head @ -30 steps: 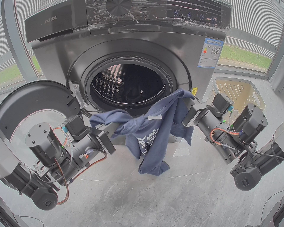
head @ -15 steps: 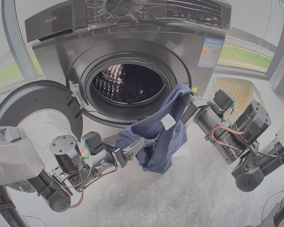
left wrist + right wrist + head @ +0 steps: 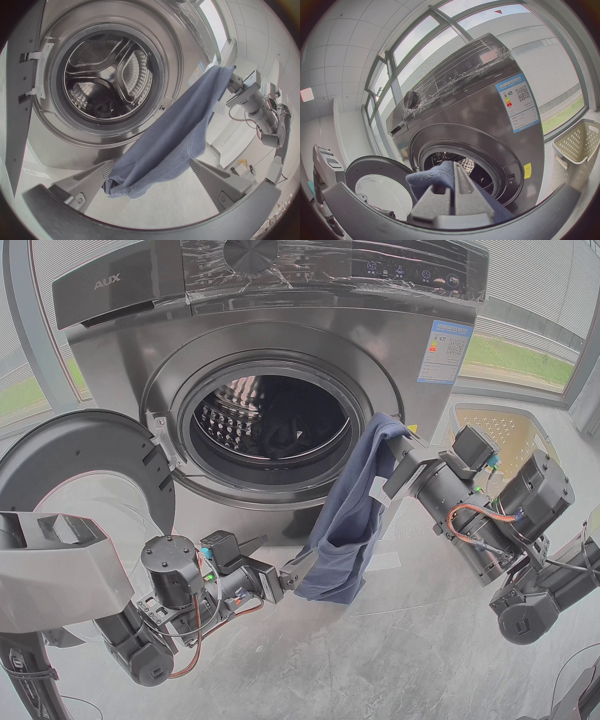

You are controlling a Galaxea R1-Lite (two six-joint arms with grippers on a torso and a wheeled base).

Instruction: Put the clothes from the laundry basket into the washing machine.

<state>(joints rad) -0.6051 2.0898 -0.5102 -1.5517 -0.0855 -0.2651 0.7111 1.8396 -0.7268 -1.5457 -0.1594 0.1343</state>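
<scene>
A blue shirt [image 3: 350,515] hangs in front of the washing machine [image 3: 269,334], just right of its open drum [image 3: 269,421]. My right gripper [image 3: 392,439] is shut on the shirt's top edge, and blue cloth [image 3: 434,176] bunches at its closed fingers [image 3: 462,187]. My left gripper [image 3: 284,550] is low near the floor, open wide. The shirt's lower end [image 3: 156,168] hangs between its spread fingers [image 3: 93,178] without being pinched. A dark garment [image 3: 103,107] lies inside the drum. The beige laundry basket [image 3: 500,427] stands to the machine's right.
The round machine door [image 3: 75,452] is swung open to the left, close above my left arm. Grey floor [image 3: 350,665] stretches in front of the machine. Windows run behind and beside the machine.
My left gripper has let go of the shirt and dropped down toward the floor. The shirt, earlier stretched between both grippers, now hangs from the right one alone.
</scene>
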